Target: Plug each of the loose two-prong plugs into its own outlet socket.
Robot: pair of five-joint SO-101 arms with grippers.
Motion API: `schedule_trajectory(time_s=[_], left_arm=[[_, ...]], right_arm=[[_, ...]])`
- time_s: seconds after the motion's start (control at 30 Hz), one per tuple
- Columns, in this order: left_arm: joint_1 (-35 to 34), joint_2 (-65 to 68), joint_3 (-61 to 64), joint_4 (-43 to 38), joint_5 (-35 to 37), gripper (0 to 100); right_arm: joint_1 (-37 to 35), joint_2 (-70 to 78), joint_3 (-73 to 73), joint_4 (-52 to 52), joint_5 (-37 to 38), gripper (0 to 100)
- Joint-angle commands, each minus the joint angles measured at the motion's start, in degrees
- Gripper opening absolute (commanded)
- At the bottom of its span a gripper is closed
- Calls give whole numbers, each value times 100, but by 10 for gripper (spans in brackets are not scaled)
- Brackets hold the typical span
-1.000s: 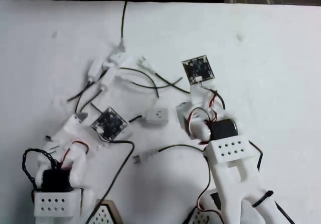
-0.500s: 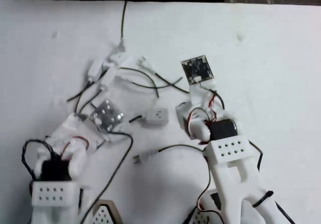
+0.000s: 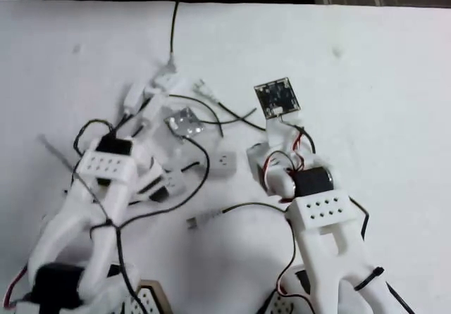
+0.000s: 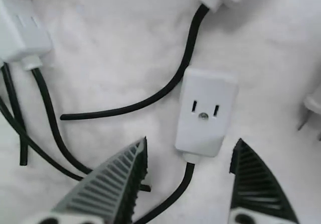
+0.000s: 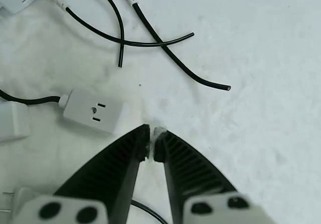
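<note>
A white outlet socket [image 4: 203, 113] lies face up on the white table, its black cord running out between my left gripper's fingers. My left gripper [image 4: 190, 142] is open, one fingertip on each side of that socket's cord end, not touching it. In the high view the left arm [image 3: 106, 165] stretches over the left-middle of the table. My right gripper [image 5: 151, 133] is shut on nothing and rests on the table [image 3: 394, 82] beside another socket [image 5: 93, 111] [image 3: 224, 160]. Loose two-prong plugs lie near the front [image 3: 194, 221] and farther back [image 3: 201, 85].
More white sockets and plug bodies [image 3: 151, 92] sit tangled with black cords [image 3: 236, 117] at the back left. A plug's prongs [image 4: 311, 108] show beside the left gripper. A loose cord end [image 5: 228, 87] lies ahead of the right gripper. The table's right side is bare.
The left arm has swung from the near-left corner forward and right, toward the sockets in the middle. The right arm has not moved.
</note>
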Motion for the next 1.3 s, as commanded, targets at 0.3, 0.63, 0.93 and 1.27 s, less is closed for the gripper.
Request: schedule_trajectory(time_s=[0.3, 0.63, 0.93, 1.27], left_arm=[[-40, 470, -870, 53, 123, 275], [-31, 497, -571, -167, 149, 275], [242, 497, 0, -624, 158, 274], [1393, 426, 211, -44, 527, 209]], right_arm=[[13, -4, -44, -101, 70, 22], [13, -4, -44, -101, 70, 22], [13, -4, -44, -92, 70, 22], [13, -13, -44, -84, 70, 22]])
